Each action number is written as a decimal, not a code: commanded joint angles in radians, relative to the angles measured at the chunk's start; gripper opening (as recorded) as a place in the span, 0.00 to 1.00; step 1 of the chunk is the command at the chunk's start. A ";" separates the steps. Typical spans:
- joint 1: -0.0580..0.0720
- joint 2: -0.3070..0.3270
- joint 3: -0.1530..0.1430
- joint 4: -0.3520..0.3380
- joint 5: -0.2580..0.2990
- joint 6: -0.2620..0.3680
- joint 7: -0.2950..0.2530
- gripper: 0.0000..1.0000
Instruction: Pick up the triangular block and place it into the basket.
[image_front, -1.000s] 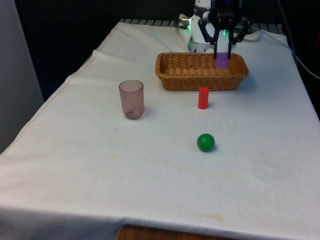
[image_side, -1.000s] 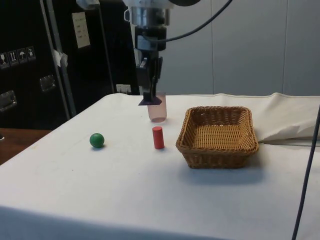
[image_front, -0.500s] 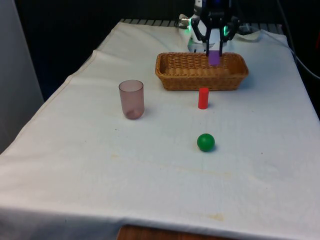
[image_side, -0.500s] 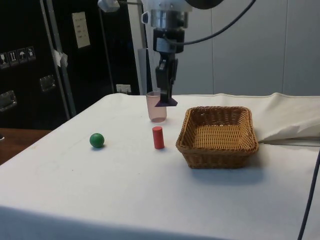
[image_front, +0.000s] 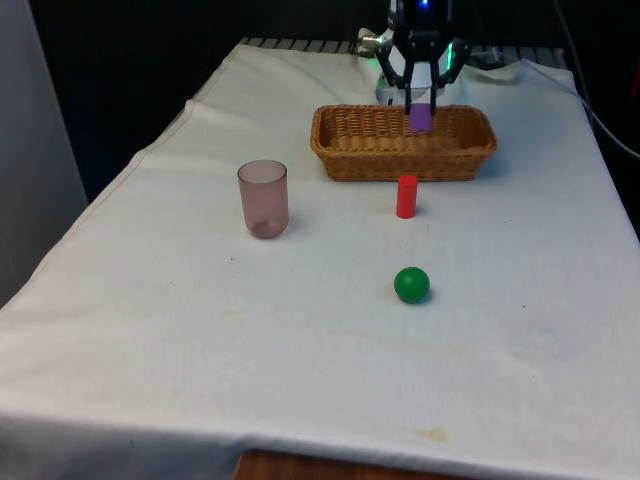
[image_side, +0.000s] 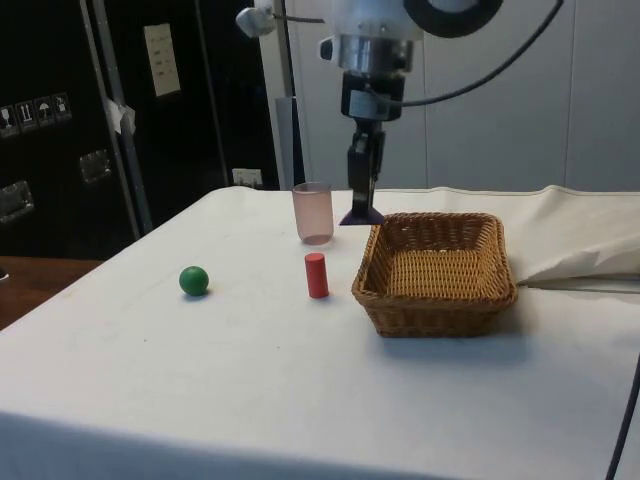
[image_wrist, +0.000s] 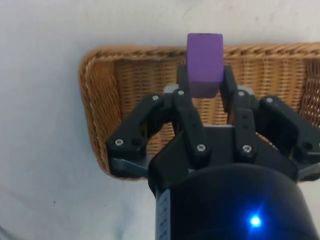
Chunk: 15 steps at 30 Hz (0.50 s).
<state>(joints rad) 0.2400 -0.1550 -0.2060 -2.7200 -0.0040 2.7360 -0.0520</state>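
Clamped shut on the purple block (image_wrist: 204, 62), the end effector (image_side: 362, 203) is carrying it in from the red cylinder's (image_front: 406, 196) side, reaching the basket's (image_side: 436, 300) near rim, with release likely next.

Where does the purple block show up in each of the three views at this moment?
Front view: the purple block hangs in the gripper over the basket, towards the front view's right.
Side view: block held above the basket's rim nearest the cup.
Wrist view: block between the fingers, over the basket's edge.
Shared landmark: the basket.
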 joint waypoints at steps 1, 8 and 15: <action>-0.005 -0.014 -0.004 -0.025 -0.009 0.025 -0.005 0.33; -0.006 -0.035 -0.023 -0.098 -0.007 0.086 -0.037 0.33; -0.004 -0.038 -0.046 -0.162 -0.003 0.154 -0.071 0.33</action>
<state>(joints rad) 0.2400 -0.1870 -0.2500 -2.8720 -0.0040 2.8760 -0.1190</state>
